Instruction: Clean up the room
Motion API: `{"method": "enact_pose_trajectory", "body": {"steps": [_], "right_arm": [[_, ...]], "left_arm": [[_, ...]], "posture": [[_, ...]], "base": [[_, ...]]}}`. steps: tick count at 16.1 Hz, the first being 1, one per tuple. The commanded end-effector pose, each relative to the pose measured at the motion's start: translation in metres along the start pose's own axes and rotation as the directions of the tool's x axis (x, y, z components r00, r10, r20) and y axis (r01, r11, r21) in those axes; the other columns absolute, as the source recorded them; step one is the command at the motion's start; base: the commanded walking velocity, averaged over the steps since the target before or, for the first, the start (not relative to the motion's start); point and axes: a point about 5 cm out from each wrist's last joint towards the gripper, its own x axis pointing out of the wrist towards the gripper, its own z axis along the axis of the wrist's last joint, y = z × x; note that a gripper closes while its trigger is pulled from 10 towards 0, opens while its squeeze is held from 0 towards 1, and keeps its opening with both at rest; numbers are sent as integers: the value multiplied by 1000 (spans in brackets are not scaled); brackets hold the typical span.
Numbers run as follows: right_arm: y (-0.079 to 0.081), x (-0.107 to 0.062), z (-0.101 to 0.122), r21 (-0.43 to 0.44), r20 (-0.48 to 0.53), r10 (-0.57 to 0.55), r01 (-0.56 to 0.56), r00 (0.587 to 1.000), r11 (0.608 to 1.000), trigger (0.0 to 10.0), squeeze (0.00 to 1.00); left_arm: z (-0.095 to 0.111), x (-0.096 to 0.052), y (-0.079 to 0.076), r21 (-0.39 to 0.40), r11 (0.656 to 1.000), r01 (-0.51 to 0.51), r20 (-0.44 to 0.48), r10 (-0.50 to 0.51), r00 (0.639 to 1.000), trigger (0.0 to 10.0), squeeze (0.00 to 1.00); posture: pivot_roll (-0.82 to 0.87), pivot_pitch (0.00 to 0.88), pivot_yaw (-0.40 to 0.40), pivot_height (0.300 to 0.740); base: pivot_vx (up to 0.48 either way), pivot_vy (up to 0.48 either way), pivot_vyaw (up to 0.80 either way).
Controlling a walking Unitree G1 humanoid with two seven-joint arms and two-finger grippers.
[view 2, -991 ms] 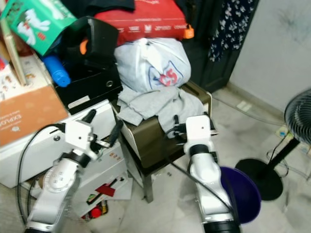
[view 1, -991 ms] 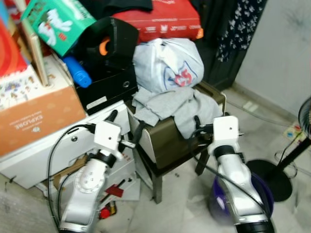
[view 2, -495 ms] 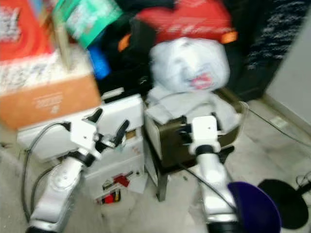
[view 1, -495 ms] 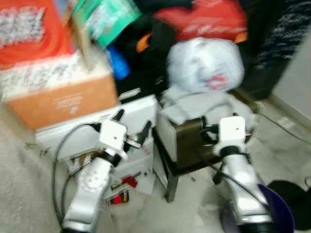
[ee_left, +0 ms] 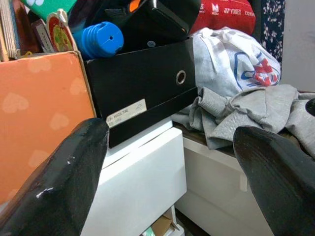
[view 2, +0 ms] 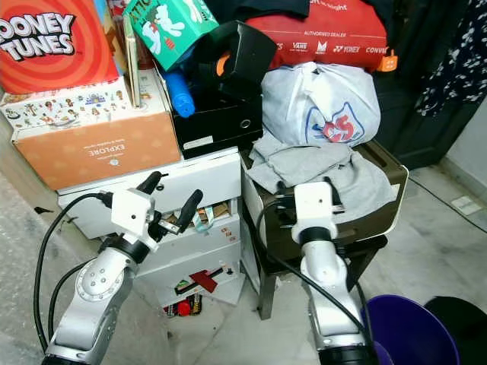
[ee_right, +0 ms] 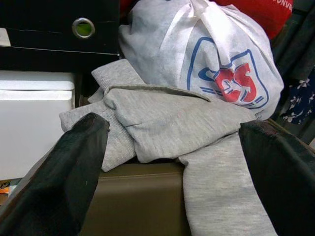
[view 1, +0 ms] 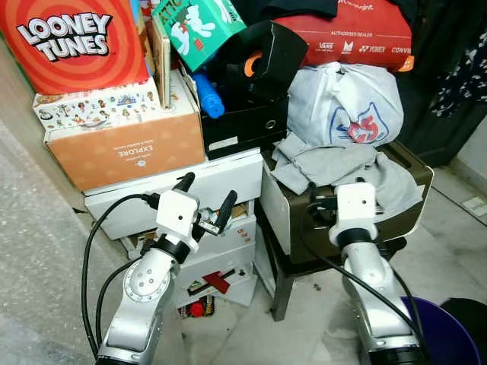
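A crumpled grey cloth garment [ee_right: 162,123] lies draped over the brown box-like stool [view 1: 304,220], under a white tied bag [view 1: 354,103]. The left gripper [ee_left: 167,162] and right gripper [ee_right: 172,167] both hover spread wide, grasping nothing. An orange carton [view 1: 72,38] reads "LOONEY TUNES"; the wrist view shows "YONEX" on a red bag [ee_left: 224,12].

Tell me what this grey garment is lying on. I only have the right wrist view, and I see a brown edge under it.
Observer: The grey garment drapes over a brown box-like stool that stands on dark legs on the floor.
Operator: Anything on the floor near the right arm?
Observer: A purple bucket stands just to that arm's right.
Operator: Where is the left claw?
Observer: The left claw hovers open in front of the white drawer unit, holding nothing.
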Motion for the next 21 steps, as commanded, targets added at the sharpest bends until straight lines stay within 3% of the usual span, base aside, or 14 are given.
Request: {"method": "enact_pose_trajectory", "body": {"steps": [1, 15, 21], "right_arm": [[-2, 1, 1, -6, 8, -1, 1, 1000, 1000, 10000, 0], [0, 6, 3, -10, 17, -17, 17, 1000, 1000, 10000, 0], [0, 7, 3, -11, 20, -20, 21, 1000, 1000, 10000, 0]], "left_arm": [[1, 1, 1, 9, 1000, 2, 3, -2, 1000, 10000, 0], [-2, 1, 2, 13, 1000, 3, -9, -3, 1000, 10000, 0], [-3, 2, 3, -3, 1000, -11, -13, 11, 1000, 10000, 0]], "posture": [[-86, 43, 9, 740], [-82, 47, 13, 740], [-80, 45, 13, 740]], "base": [[0, -274, 0], [0, -343, 0], [0, 0, 0]]}}
